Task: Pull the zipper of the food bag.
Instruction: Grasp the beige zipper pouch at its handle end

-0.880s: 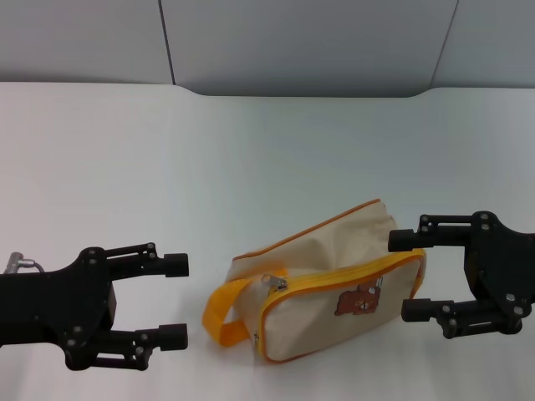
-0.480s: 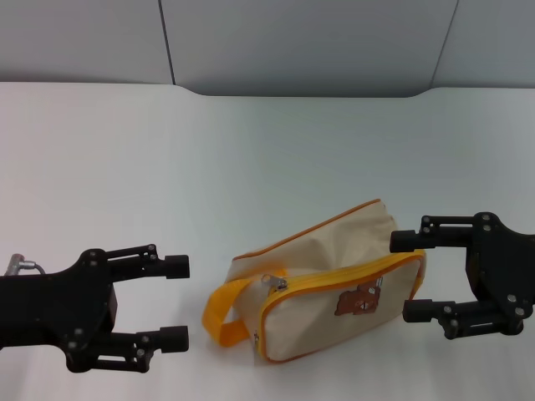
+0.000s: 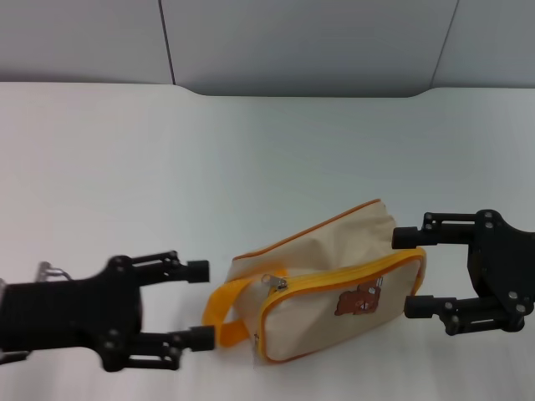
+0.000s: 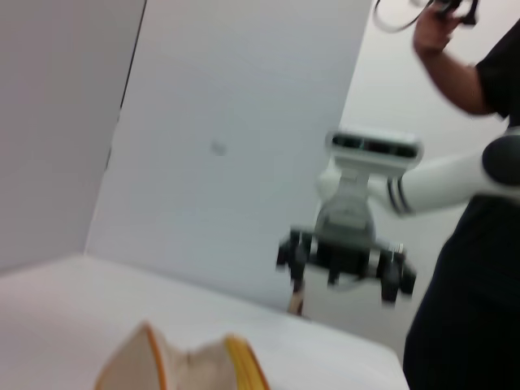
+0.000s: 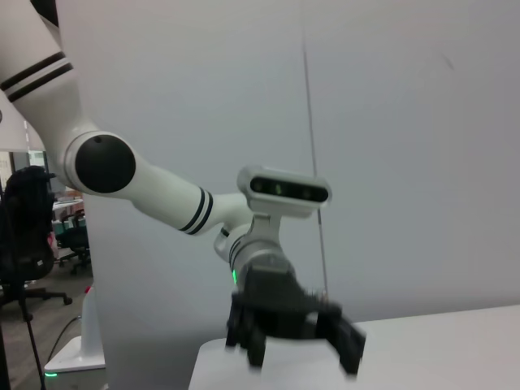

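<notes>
1. Lying on its side on the white table [image 3: 267, 142]: the food bag [image 3: 334, 276], low and right of centre in the head view — closed along its visible length, contents not visible.
2. Cream canvas, boxy, with orange-yellow piping round the front panel and a thin orange line along the far upper edge; a brown bear print [image 3: 359, 301] on the near face, toward the right end.
3. Running along the upper edge of the near face: the zipper [image 3: 351, 271], a yellow-orange track sloping up to the right, with a small silver pull tab [image 3: 274, 282] at its left end.
4. Curving out from the bag's left end: an orange loop handle [image 3: 224, 307], resting on the table.
5. At the handle: the left gripper [image 3: 201, 305], fingers spread, the nearer fingertip touching or overlapping the loop, the farther one clear of the bag.
6. At the bag's right end: the right gripper [image 3: 411, 273], fingers spread wide — upper fingertip against the top right corner, lower one just beside the lower right edge, not clamped.
7. From the left wrist view: only the bag's cream and yellow upper edge [image 4: 195, 366] shows, with the right gripper [image 4: 345, 264] beyond it.
8. From the right wrist view: the left gripper [image 5: 296, 345] over the table's edge, bag out of sight.
</notes>
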You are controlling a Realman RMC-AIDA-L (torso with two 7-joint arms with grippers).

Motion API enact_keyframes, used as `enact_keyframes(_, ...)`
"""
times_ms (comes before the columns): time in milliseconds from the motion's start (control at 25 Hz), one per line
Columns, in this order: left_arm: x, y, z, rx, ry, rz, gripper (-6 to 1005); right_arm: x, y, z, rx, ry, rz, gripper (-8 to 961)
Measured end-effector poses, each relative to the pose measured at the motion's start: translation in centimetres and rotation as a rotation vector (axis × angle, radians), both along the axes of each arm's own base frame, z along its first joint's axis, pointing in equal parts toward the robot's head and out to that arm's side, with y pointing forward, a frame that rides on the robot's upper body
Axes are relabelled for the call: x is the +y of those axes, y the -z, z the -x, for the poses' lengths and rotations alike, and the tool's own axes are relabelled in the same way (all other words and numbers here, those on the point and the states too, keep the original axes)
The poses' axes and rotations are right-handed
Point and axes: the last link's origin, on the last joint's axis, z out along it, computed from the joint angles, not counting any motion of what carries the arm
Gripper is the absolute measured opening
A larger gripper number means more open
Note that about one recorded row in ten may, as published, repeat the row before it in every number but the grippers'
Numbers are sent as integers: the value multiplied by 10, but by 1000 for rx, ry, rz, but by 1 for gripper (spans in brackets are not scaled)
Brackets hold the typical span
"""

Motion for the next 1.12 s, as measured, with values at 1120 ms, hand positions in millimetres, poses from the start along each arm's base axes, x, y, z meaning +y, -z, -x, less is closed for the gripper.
enact_keyframes(1120,33,89,1,190,-184,-79,813,-1,-1,-6,0,34,-21,717)
